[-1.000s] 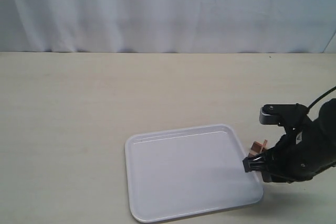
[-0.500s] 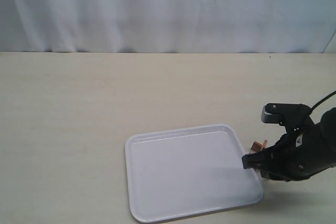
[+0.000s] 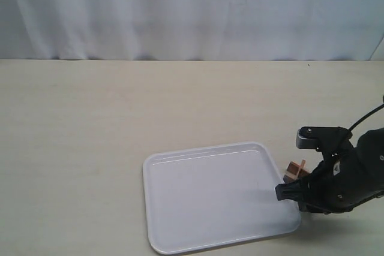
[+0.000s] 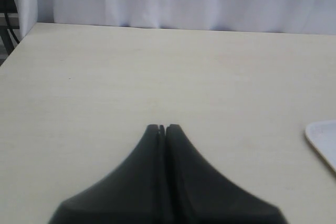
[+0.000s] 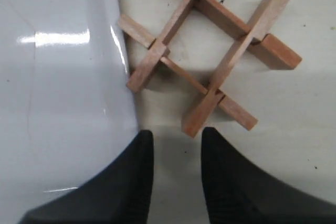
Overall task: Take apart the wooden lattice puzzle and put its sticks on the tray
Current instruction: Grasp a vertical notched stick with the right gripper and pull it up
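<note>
Pale worktop (image 3: 120, 106) under a white curtain (image 3: 180, 10) carries one white tray (image 3: 204, 199), with nothing on it. One wooden lattice puzzle (image 5: 210, 51) lies just beside its rim on my right side, its four sticks (image 5: 207, 106) still interlocked. My right gripper (image 5: 176, 140) hangs spread and empty near a stick end. My left gripper (image 4: 161, 128) is pressed together, well apart. I'd straddle one stick squarely, then lift it straight out of its notches.

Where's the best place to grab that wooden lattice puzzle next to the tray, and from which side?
Grip the stick end of the wooden lattice puzzle that juts toward the right gripper, probably from above with the jaws across its narrow width. It lies flat on the table, and its other near end crowds the tray rim.
</note>
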Available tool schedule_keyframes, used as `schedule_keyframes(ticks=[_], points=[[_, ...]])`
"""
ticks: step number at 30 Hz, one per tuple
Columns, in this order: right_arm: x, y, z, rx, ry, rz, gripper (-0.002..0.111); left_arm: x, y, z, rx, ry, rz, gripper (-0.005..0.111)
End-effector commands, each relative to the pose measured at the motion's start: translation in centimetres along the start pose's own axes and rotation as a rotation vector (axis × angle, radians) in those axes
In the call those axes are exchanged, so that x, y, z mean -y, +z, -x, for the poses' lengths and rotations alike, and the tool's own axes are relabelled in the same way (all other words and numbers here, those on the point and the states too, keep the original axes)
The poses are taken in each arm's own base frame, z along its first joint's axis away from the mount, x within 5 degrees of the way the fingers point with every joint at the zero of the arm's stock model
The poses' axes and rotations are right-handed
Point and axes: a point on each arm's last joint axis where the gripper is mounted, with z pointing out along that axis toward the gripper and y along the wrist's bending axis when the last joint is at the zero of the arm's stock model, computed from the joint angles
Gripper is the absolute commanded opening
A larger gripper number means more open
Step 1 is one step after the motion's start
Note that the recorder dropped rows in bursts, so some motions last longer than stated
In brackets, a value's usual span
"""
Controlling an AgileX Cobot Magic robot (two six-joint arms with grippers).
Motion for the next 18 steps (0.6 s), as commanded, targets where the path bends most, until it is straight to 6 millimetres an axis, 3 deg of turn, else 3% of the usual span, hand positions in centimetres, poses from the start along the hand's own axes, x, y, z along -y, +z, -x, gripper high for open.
schedule_keyframes(ticks=[1,7,14,18], points=[[0.1,0.4,0.3,0.029,-0.005,0.002,0.03,0.0,0.0,0.0,0.001,0.001,0.001,0.0],[0.0,0.9,0.5,0.048,-0.007,0.006,0.03,0.0,0.0,0.0,0.001,0.001,0.001,0.0],[2.4,1.0,0.7,0.044,0.085,-0.03,0.03,0.0,0.0,0.0,0.001,0.001,0.001,0.0],[2.7,1.0,0.9,0.06,0.099,-0.029,0.03,0.0,0.0,0.0,0.001,0.001,0.001,0.0]])
